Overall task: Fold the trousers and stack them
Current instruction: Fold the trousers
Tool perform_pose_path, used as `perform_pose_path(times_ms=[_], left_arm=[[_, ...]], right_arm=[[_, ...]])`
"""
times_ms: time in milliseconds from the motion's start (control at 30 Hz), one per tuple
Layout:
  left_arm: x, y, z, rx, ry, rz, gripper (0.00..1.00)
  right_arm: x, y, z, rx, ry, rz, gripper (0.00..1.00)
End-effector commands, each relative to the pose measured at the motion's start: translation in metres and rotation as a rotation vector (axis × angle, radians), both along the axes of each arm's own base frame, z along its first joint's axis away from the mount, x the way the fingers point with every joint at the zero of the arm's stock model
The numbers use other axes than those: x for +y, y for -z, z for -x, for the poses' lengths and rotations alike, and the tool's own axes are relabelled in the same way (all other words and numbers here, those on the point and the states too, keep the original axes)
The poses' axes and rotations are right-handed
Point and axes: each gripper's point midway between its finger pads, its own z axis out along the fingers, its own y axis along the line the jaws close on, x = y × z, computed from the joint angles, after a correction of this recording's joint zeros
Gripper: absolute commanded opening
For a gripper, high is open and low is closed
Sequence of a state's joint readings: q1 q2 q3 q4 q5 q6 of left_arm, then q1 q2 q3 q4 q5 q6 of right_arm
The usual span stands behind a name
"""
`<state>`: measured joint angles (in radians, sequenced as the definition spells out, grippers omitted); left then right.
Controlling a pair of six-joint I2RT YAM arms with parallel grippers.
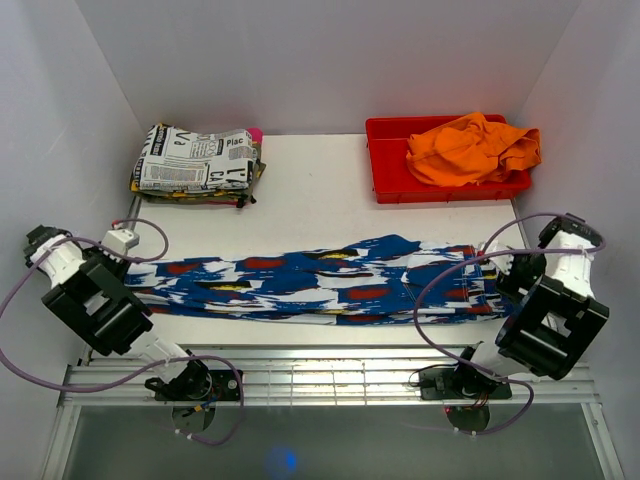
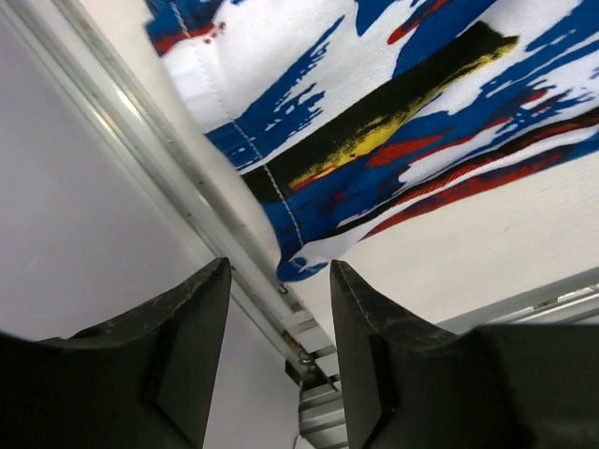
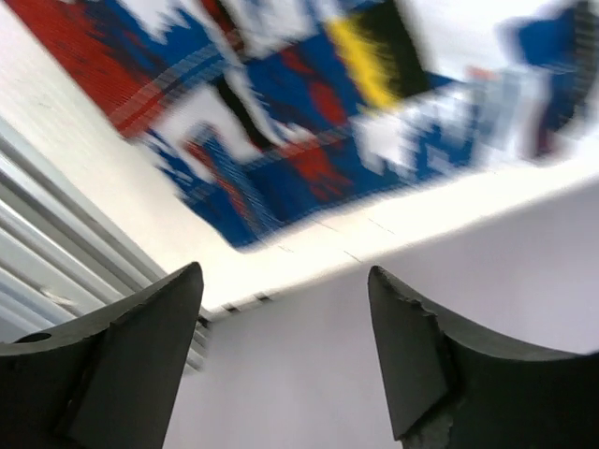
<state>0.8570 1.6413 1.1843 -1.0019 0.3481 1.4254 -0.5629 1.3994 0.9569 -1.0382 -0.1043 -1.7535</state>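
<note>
The trousers (image 1: 320, 282) lie stretched flat across the table from left to right, royal blue with white streaks and red, black and yellow patches. My left gripper (image 1: 125, 285) is at their left end. In the left wrist view it (image 2: 279, 265) is open and empty, with the cloth's corner (image 2: 374, 122) just beyond the fingertips. My right gripper (image 1: 508, 280) is at their right end. In the right wrist view it (image 3: 284, 271) is wide open and empty, and the cloth's edge (image 3: 281, 159) is blurred just beyond it.
A folded newspaper-print cloth (image 1: 195, 165) lies at the back left. A red bin (image 1: 385, 160) at the back right holds an orange cloth (image 1: 470, 148). White walls stand close on both sides. A metal rail (image 1: 330, 375) runs along the near edge.
</note>
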Motion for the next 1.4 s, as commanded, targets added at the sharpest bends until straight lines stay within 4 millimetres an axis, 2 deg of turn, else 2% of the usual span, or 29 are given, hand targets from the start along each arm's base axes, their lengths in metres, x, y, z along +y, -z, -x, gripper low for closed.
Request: perform_pose_path(times_ms=[0,67,100,200,233,267,300,333,367,400,433,467,500,567,600,633,733,767,800,900,967,1033,1100,1167,1200,1267,1300,1333,1367], left_arm=[[-0.015,-0.068,-0.021,-0.2,0.103,0.002,0.6],[-0.037,-0.086,-0.015,-0.221,0.167,0.048,0.62],[-0.044,-0.099,-0.02,-0.265,0.181,0.064,0.64],[-0.077,-0.1,-0.019,-0.241,0.183,0.151,0.66],[-0.087,-0.095,-0.018,-0.22,0.184,0.171,0.66],[-0.107,-0.092,-0.022,-0.2,0.215,0.206,0.66],[-0.126,-0.083,-0.014,-0.166,0.192,0.26,0.66],[-0.14,-0.079,-0.012,-0.154,0.203,0.291,0.66],[-0.163,-0.076,-0.017,-0.15,0.249,0.32,0.65],[-0.179,-0.074,-0.014,-0.126,0.211,0.355,0.63],[-0.195,-0.062,-0.008,-0.084,0.206,0.392,0.62],[-0.213,-0.06,-0.014,-0.09,0.249,0.401,0.6],[-0.222,-0.056,-0.015,-0.081,0.244,0.412,0.59],[-0.244,-0.043,-0.01,-0.023,0.219,0.433,0.54],[-0.249,-0.036,-0.007,0.001,0.214,0.433,0.52],[-0.254,-0.023,0.004,0.056,0.186,0.442,0.5],[-0.251,0.004,0.014,0.112,0.186,0.364,0.45],[-0.249,0.02,0.024,0.154,0.185,0.348,0.41],[-0.247,0.028,0.03,0.179,0.186,0.332,0.39],[-0.235,0.055,0.053,0.256,0.196,0.256,0.32],[-0.228,0.058,0.055,0.267,0.199,0.22,0.3],[-0.226,0.052,0.05,0.242,0.242,0.207,0.29],[-0.228,0.031,0.037,0.169,0.298,0.209,0.31],[-0.245,0.003,0.026,0.085,0.36,0.284,0.36],[-0.248,-0.027,0.004,-0.029,0.382,0.287,0.45],[-0.267,-0.063,-0.021,-0.155,0.402,0.363,0.6],[-0.273,-0.077,-0.032,-0.19,0.396,0.379,0.64],[-0.279,-0.098,-0.055,-0.238,0.366,0.398,0.71],[-0.294,-0.107,-0.063,-0.247,0.393,0.415,0.74]], right_arm=[[-0.004,-0.044,-0.019,-0.067,-0.001,-0.006,0.78],[0.006,-0.059,-0.021,-0.08,-0.006,-0.058,0.81],[0.013,-0.073,-0.021,-0.086,-0.016,-0.085,0.83],[0.038,-0.089,-0.03,-0.146,0.004,-0.129,0.81],[0.06,-0.085,-0.03,-0.128,-0.053,-0.148,0.79],[0.076,-0.082,-0.027,-0.113,-0.038,-0.178,0.78],[0.103,-0.083,-0.027,-0.111,-0.101,-0.2,0.75],[0.12,-0.075,-0.022,-0.079,-0.108,-0.226,0.73],[0.135,-0.072,-0.027,-0.093,-0.115,-0.248,0.7],[0.163,-0.069,-0.024,-0.066,-0.124,-0.274,0.65],[0.178,-0.065,-0.025,-0.056,-0.128,-0.287,0.62],[0.192,-0.061,-0.031,-0.068,-0.139,-0.3,0.59],[0.215,-0.056,-0.028,-0.026,-0.132,-0.32,0.54],[0.235,-0.05,-0.031,-0.014,-0.135,-0.336,0.49],[0.25,-0.041,-0.026,0.032,-0.138,-0.337,0.45],[0.256,-0.036,-0.024,0.047,-0.145,-0.334,0.43],[0.269,-0.009,-0.011,0.096,-0.181,-0.293,0.37],[0.266,0.001,-0.008,0.1,-0.189,-0.259,0.36],[0.262,0.02,0.01,0.152,-0.209,-0.218,0.33],[0.251,0.048,0.025,0.193,-0.228,-0.144,0.26],[0.243,0.059,0.039,0.234,-0.235,-0.113,0.23],[0.246,0.049,0.041,0.231,-0.251,-0.133,0.23],[0.257,0.028,0.034,0.19,-0.267,-0.193,0.24],[0.272,-0.009,0.016,0.086,-0.289,-0.259,0.26],[0.274,-0.022,0.007,0.038,-0.276,-0.282,0.29],[0.283,-0.062,-0.016,-0.096,-0.258,-0.35,0.37],[0.276,-0.074,-0.028,-0.135,-0.183,-0.367,0.45],[0.27,-0.083,-0.039,-0.17,-0.136,-0.379,0.5],[0.266,-0.098,-0.051,-0.205,-0.1,-0.408,0.57]])
